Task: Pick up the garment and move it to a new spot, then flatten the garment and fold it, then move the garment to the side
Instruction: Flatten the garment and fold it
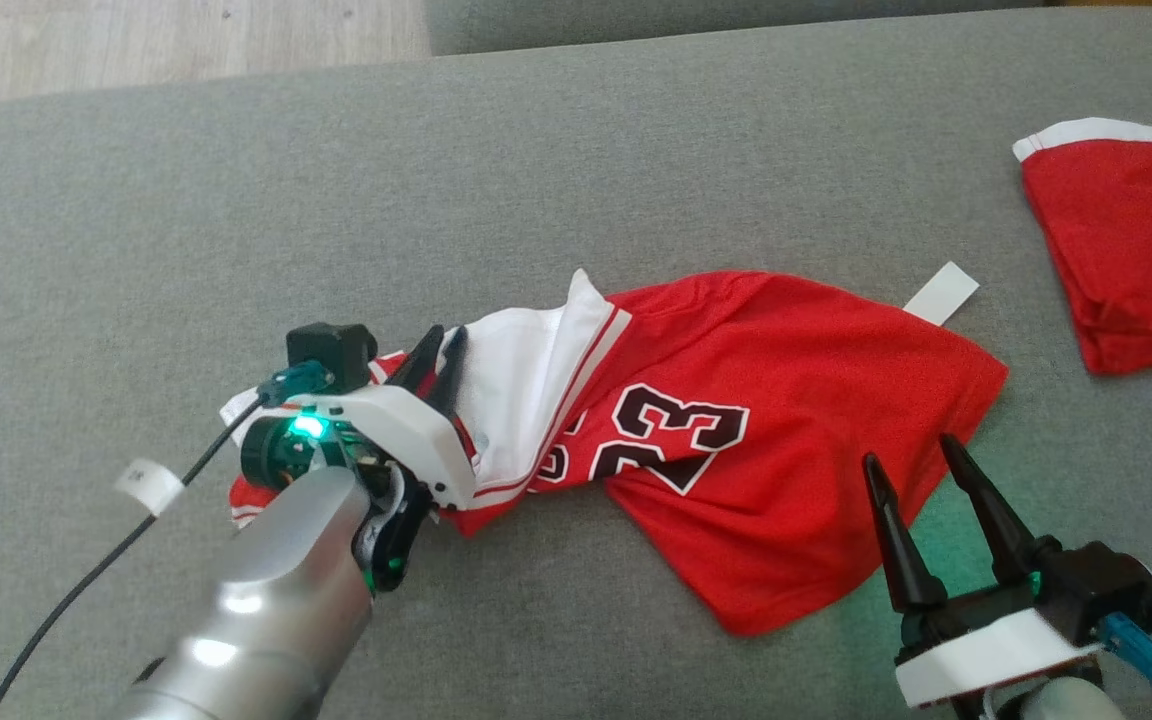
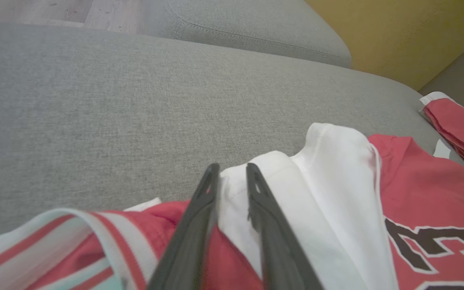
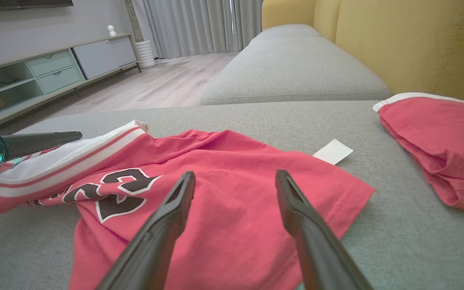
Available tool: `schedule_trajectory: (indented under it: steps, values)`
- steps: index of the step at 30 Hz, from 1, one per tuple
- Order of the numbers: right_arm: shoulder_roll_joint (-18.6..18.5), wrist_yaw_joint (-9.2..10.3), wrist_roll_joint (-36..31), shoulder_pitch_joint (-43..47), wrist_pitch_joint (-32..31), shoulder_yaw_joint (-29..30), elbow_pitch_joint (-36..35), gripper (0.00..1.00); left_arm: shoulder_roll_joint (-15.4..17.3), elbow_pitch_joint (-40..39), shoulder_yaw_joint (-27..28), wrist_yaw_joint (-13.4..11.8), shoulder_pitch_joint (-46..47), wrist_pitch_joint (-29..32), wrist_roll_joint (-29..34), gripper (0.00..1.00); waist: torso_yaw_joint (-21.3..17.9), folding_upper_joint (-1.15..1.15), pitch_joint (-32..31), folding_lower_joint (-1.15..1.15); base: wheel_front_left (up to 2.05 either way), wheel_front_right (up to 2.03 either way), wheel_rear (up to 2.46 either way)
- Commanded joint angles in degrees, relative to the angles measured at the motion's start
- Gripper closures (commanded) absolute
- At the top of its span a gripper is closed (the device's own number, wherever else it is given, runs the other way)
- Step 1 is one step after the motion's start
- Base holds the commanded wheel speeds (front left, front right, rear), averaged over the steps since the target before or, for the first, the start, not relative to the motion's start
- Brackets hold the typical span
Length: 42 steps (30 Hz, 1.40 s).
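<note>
Grey sofa cushion (image 1: 236, 200) here, with wood floor (image 1: 136, 40) showing past its far edge and a yellow backrest (image 3: 417, 40) off to the right. The red 23 jersey (image 1: 786, 400) is sprawled across the middle of the cushion. It's bunched and twisted at its left end, where a white fold (image 2: 328, 169) is flipped up, and it's laid flatter toward the right. A second red garment (image 1: 1126, 250) is parked at the far right, well apart from it, and a white tag (image 1: 941, 292) is seen at the jersey's far edge.

The left gripper (image 1: 446, 335) is set down on the bunched left end, its fingers drawn nearly together with the white fold caught between them, so that's read as a pinch on the jersey. The right gripper (image 1: 909, 450) is held spread wide with nothing in it, tips at the near right hem. Whether the cloth is touched there can't be told.

Step-wise, this is judged to be the first pick-up: the grab is being made, nothing is lifted yet, and flattening and folding are all left to do. Next, a firm pinch needs to be confirmed on the left, and the right hem should probably be taken too, so the jersey can be raised without being dragged into a tighter knot. With only one fold gripped, a slip or lopsided lift could be expected if it's hauled up fast.
</note>
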State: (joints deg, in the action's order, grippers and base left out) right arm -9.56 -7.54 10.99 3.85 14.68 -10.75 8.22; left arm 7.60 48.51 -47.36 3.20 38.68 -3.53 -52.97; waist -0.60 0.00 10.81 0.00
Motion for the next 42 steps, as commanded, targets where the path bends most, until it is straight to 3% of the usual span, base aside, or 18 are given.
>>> schedule_trajectory:
  steps: [1,2,6,10,18,20,22,23,24,27,33,42]
  values:
    - [-0.93,0.05,-0.42,-1.76,0.32,-1.22,-1.38,0.0,0.74,-0.39,1.63,0.33,2.84,-0.82,0.14,0.86,-0.17,0.0,0.01,0.0,0.0,0.0,0.0]
    - [-0.9,0.05,-0.43,-1.73,0.32,-1.22,-1.38,0.0,0.58,0.2,1.57,0.54,3.02,-0.97,0.13,1.0,-0.26,0.0,-0.01,0.0,0.0,0.0,0.0]
    - [-0.77,0.05,-0.52,-1.6,0.32,-1.09,-1.39,0.0,0.19,2.18,1.21,1.34,3.83,-1.05,0.11,1.0,-0.45,0.0,-0.02,0.0,0.0,0.0,0.0]
    - [-0.58,0.05,-0.59,-1.4,0.32,-0.72,-1.34,0.0,-0.03,1.67,0.23,1.93,5.03,-5.08,2.08,1.0,-0.38,0.0,-0.23,0.0,0.0,0.0,0.0]
    - [-0.03,0.05,-0.66,-0.44,0.32,-0.04,-1.25,0.0,-2.02,-6.36,-4.07,1.9,2.64,-8.93,6.02,1.0,0.32,0.0,-1.32,0.0,0.0,0.0,0.0]
    - [0.22,0.05,-0.7,-0.42,0.32,-0.09,-1.27,0.0,-1.08,-7.19,-4.35,-1.32,1.9,-9.08,7.37,1.0,0.44,0.0,-1.28,0.0,0.0,0.0,0.0]
    - [0.4,0.05,-0.71,-0.5,0.32,-0.09,-1.26,0.0,0.5,-6.49,-3.51,-6.64,1.6,-9.35,8.73,1.0,0.57,0.0,-1.16,0.0,0.0,0.0,0.0]
    - [0.46,0.05,-0.72,-0.57,0.32,-0.16,-1.23,0.0,1.13,-6.05,-3.22,-8.35,1.35,-8.75,8.83,0.17,0.58,0.0,-1.07,0.0,0.0,0.0,0.0]
    - [0.49,0.05,-0.72,-0.63,0.32,-0.18,-1.21,0.0,1.65,-5.9,-2.65,-9.62,1.27,-8.38,8.6,0.0,0.62,0.0,-0.99,0.0,0.0,0.0,0.0]
    - [0.43,0.05,-0.62,-0.73,0.32,-0.15,-1.15,0.0,2.94,-5.52,-1.69,-10.67,1.09,-5.15,7.07,0.0,0.71,0.0,-0.83,0.0,0.0,0.0,0.0]
    - [0.23,0.05,-0.43,-1.08,0.32,-0.64,-0.81,0.0,3.78,-5.08,-1.12,-7.33,0.88,1.64,3.21,0.0,0.48,0.0,-0.54,0.0,0.0,0.0,0.0]
    - [-0.41,0.05,-0.28,-1.51,0.32,-0.5,-0.78,0.0,3.92,-3.72,-2.41,-5.09,1.77,6.21,2.24,0.02,-0.23,0.0,-0.41,0.0,0.0,0.0,0.0]
